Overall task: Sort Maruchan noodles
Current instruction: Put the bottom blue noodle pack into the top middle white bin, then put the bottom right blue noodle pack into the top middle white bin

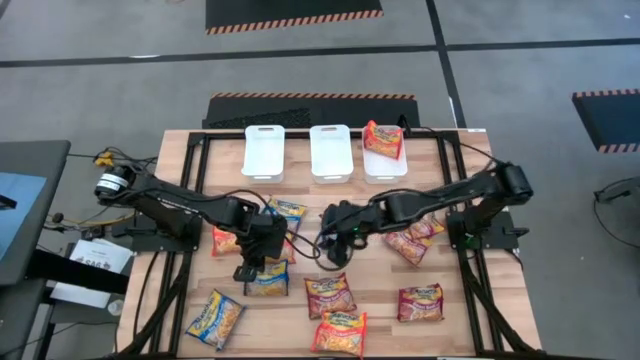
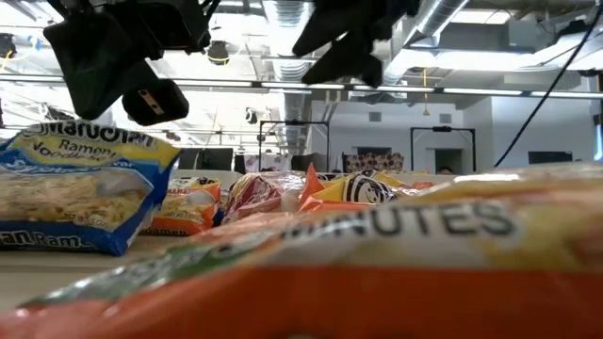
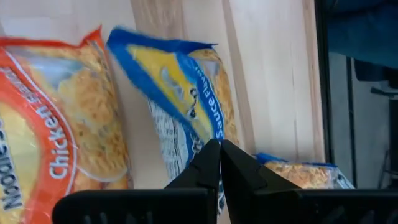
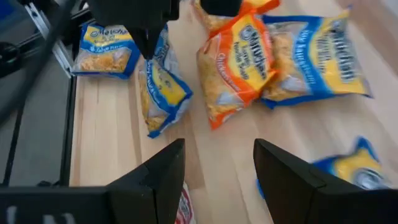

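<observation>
- The left gripper (image 3: pixel 219 152) is seen with its jaws pressed fully together, tips meeting over a blue packet (image 3: pixel 186 118); whether that packet is actually touched cannot be told, and nothing is seen pinched between them.
- The right gripper (image 4: pixel 219 171) is held with its jaws partly open above bare wood, nothing between them.
- From above, both grippers are found near the middle of the counter (image 1: pixel 455 330), the left gripper (image 1: pixel 250 268) just beside a blue packet (image 1: pixel 268 280), the right gripper (image 1: pixel 335 245) a little apart from it.
- The Maruchan noodles (image 1: pixel 330 296) are scattered across the near half of the counter, blue, orange and dark red packets, some overlapping.
- One orange packet (image 1: pixel 383 139) is lying in the rightmost of three white bins (image 1: pixel 264 150) along the far edge.
- Writing is readable: "Chicken" on the orange packet (image 3: pixel 56 124) in the left wrist view, "Sauce Flavor" on the blue one beside it.
- In the low view, "Maruchan Ramen Noodle" is read on a blue packet (image 2: pixel 80 184), and "MINUTES" on the close orange packet (image 2: pixel 396 254).
- The wrappers are glossy, crinkled film, flat and rectangular; noodle blocks are pictured on them.
- The counter is pale wood planking; the bins are smooth white plastic with rounded corners.
</observation>
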